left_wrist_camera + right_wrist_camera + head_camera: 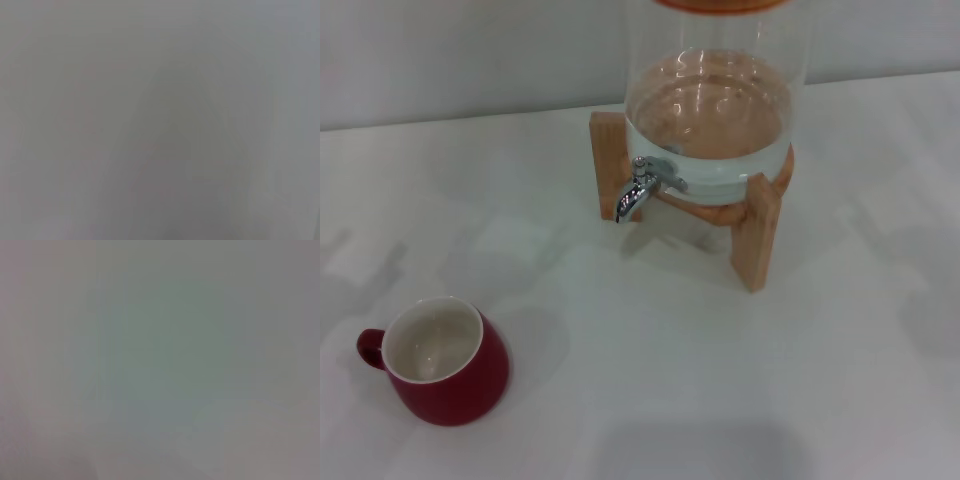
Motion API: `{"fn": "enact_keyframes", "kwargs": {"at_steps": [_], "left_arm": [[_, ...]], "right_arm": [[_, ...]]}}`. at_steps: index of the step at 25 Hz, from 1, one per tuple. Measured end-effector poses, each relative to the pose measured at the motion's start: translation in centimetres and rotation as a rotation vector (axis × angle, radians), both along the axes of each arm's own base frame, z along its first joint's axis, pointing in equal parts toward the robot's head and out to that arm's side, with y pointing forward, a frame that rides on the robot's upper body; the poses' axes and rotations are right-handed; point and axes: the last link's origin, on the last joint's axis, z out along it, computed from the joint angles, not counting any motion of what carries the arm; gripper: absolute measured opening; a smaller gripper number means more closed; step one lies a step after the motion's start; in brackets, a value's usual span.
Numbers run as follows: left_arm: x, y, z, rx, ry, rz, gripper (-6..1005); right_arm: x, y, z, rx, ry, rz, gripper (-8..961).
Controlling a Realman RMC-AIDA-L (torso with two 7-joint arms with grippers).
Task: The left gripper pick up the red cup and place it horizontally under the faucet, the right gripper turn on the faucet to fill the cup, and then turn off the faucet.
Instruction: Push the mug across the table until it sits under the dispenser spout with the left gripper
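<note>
Glossy dark-red ceramic cup (445, 360) with a cream interior sits upright on the white table (650, 370), loop handle toward the robot's left. We note the chrome faucet (638, 188) on the clear glass jar (715, 100), wooden stand (757, 232), well apart from it. Neither gripper appears; both wrist views are blank grey, so we cannot tell their claw state.

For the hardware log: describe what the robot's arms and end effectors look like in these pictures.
Nothing can be described: neither arm nor end effector appears in any view. The head view shows only the red cup, the faucet on its glass jar and the white table; both wrist views are featureless grey.
</note>
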Motion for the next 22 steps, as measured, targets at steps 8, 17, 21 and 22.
{"fn": "enact_keyframes", "kwargs": {"at_steps": [8,17,21,22], "left_arm": [[-0.03,0.0,-0.05,-0.002,0.001,0.001,886],[-0.03,0.0,-0.05,-0.003,0.0,0.002,883],[-0.12,-0.02,-0.04,-0.001,0.003,0.006,882],[-0.22,-0.05,-0.06,-0.001,0.007,0.01,882]], "right_arm": [[0.07,0.0,0.0,0.001,0.0,-0.004,722],[0.08,0.07,0.01,0.002,0.0,-0.006,722],[0.06,0.15,0.01,0.003,0.0,-0.006,722],[0.05,0.17,0.02,0.003,0.0,-0.005,722]]}}
